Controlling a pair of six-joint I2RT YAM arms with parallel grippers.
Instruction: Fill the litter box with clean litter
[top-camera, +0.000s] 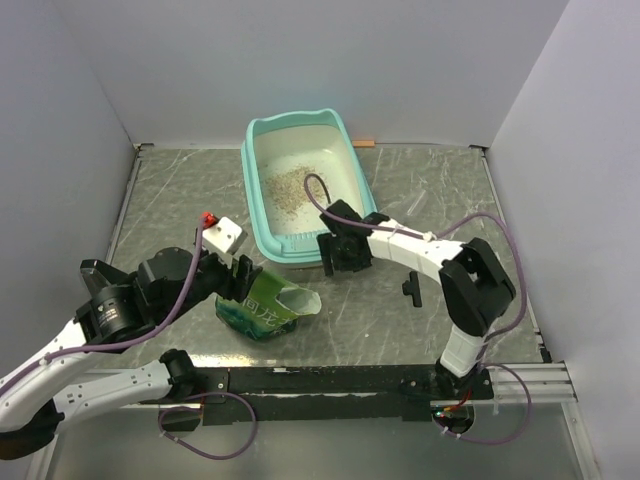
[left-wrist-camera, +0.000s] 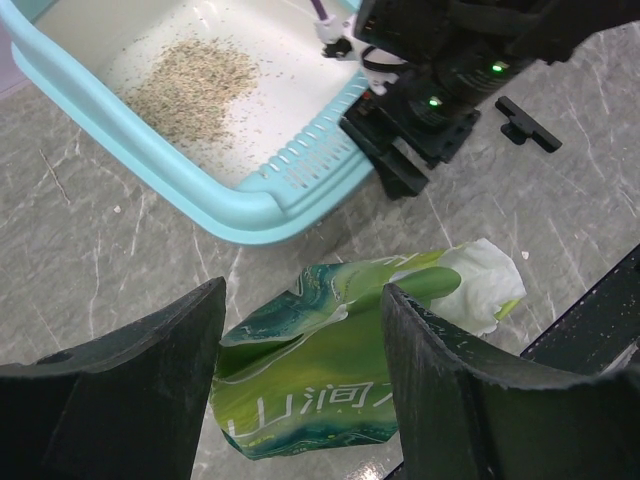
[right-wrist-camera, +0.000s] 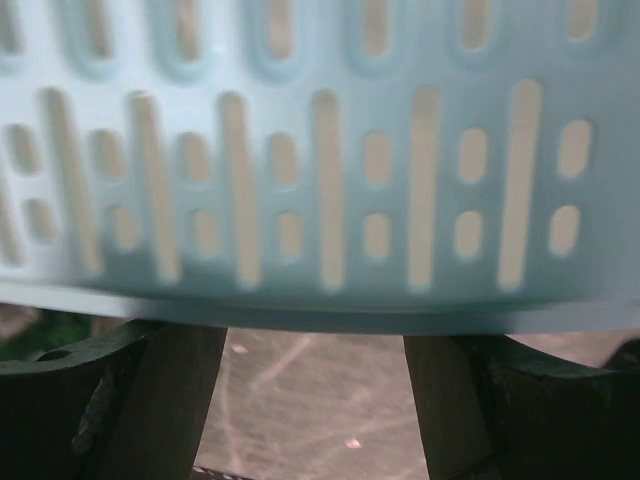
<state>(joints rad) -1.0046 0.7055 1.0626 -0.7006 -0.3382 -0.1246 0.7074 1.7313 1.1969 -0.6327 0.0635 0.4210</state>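
The turquoise litter box (top-camera: 258, 215) stands at the back middle of the table, with a thin patch of beige-grey clean litter (top-camera: 285, 188) on its whitish floor. A crumpled green bag (top-camera: 262, 310) lies on the table in front of it, its torn white mouth to the right. My left gripper (top-camera: 243, 276) hovers open high above the bag (left-wrist-camera: 330, 390), its jaws wide apart and holding nothing. The box (left-wrist-camera: 240, 210) and litter (left-wrist-camera: 190, 75) show beyond it. My right gripper (top-camera: 340, 262) is open at the box's near end, its fingertips under the slotted rim (right-wrist-camera: 320, 100).
A small black part (top-camera: 411, 290) lies on the table right of the right gripper. A clear plastic scoop (top-camera: 418, 200) lies right of the box. White walls close in the back and sides. The arms' base rail (top-camera: 330, 380) runs along the near edge.
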